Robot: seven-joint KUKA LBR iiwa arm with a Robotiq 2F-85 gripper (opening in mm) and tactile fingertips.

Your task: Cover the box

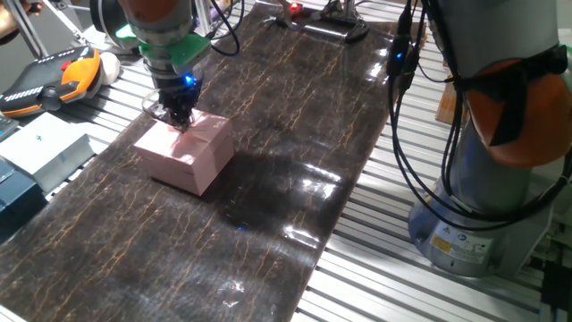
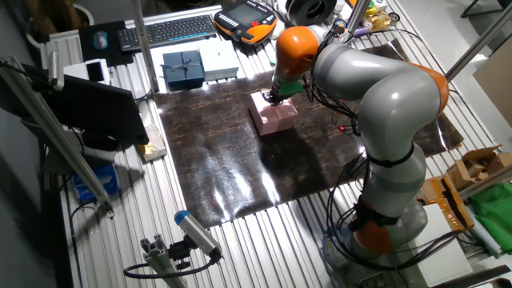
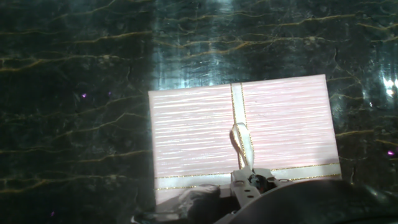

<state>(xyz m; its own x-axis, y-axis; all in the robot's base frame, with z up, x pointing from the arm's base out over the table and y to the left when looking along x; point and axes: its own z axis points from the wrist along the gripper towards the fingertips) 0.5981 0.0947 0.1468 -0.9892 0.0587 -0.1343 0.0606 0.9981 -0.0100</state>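
Observation:
The pale-pink box point(image 1: 198, 165) hangs from my gripper just above the dark mat, left of its middle. A pink lid point(image 1: 204, 134) with a white ribbon cross lies flat on top of it, so the inside is hidden. My gripper point(image 1: 181, 122) points straight down onto the lid, its fingers close together at the ribbon loop point(image 3: 242, 142). In the hand view the lid point(image 3: 193, 134) fills the centre and the loop runs up to the fingertips point(image 3: 241, 185). From the other fixed view, the gripper point(image 2: 274, 100) sits on the box point(image 2: 278, 120).
An orange-black teach pendant point(image 1: 54, 76), a white flat box point(image 1: 49, 148) and a dark blue box point(image 1: 13, 192) lie off the mat to the left. The arm's base point(image 1: 483, 210) and hanging cables point(image 1: 402, 107) stand at the right. A keyboard point(image 2: 168, 30) lies behind.

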